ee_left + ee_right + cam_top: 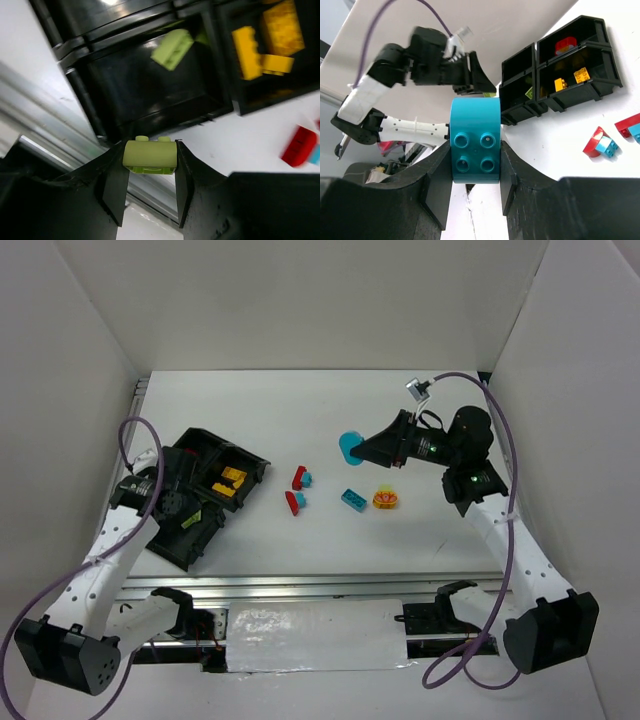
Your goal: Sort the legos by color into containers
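Note:
My left gripper point(150, 150) is shut on a lime green lego point(150, 157) and holds it at the near edge of the black tray point(165, 117). The compartment ahead holds another lime lego point(171, 48); the one to its right holds yellow legos point(270, 45). In the top view the left gripper point(190, 510) is over the tray point(205, 440) at the left. My right gripper point(475, 150) is shut on a cyan lego point(475, 125) and holds it above the table, right of centre point(350, 447).
Loose legos lie mid-table: two red-and-cyan pairs point(300, 477) point(293, 502), a cyan brick point(352, 499) and an orange-yellow and red piece point(386, 499). The right wrist view shows a red lego point(565, 45) in a far tray compartment. White walls enclose the table.

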Robot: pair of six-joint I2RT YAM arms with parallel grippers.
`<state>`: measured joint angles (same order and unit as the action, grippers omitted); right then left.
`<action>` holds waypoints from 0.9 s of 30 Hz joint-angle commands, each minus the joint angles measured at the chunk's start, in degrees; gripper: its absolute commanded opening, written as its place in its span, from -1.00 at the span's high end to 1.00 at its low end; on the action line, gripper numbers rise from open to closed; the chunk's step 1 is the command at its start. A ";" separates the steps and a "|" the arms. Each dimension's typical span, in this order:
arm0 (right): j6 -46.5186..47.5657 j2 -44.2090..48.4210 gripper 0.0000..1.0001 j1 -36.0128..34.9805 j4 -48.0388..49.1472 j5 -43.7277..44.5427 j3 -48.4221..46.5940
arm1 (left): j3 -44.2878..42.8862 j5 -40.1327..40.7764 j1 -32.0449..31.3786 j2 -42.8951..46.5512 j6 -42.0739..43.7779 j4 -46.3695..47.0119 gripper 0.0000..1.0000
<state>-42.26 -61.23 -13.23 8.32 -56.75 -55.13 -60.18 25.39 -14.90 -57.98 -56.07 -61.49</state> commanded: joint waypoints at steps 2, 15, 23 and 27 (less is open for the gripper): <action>0.95 2.87 1.00 -0.39 -0.32 -0.64 -0.41 | 3.49 4.40 3.29 0.50 -4.74 0.58 0.68; 2.36 4.63 1.00 -3.20 -2.69 -1.34 -0.24 | 5.34 4.94 5.75 -8.03 -3.08 5.51 -0.99; 2.97 1.56 1.00 -6.01 -4.45 -1.70 -1.56 | 4.10 -21.12 5.84 -0.22 10.27 20.06 -0.96; 1.48 -0.55 1.00 -7.41 -2.70 -3.18 -1.73 | 7.44 -47.00 5.49 3.48 12.49 41.29 -0.96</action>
<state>-40.62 -60.71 -19.35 4.47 -57.93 -54.41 -54.43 3.20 -9.15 -56.93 -47.99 -39.40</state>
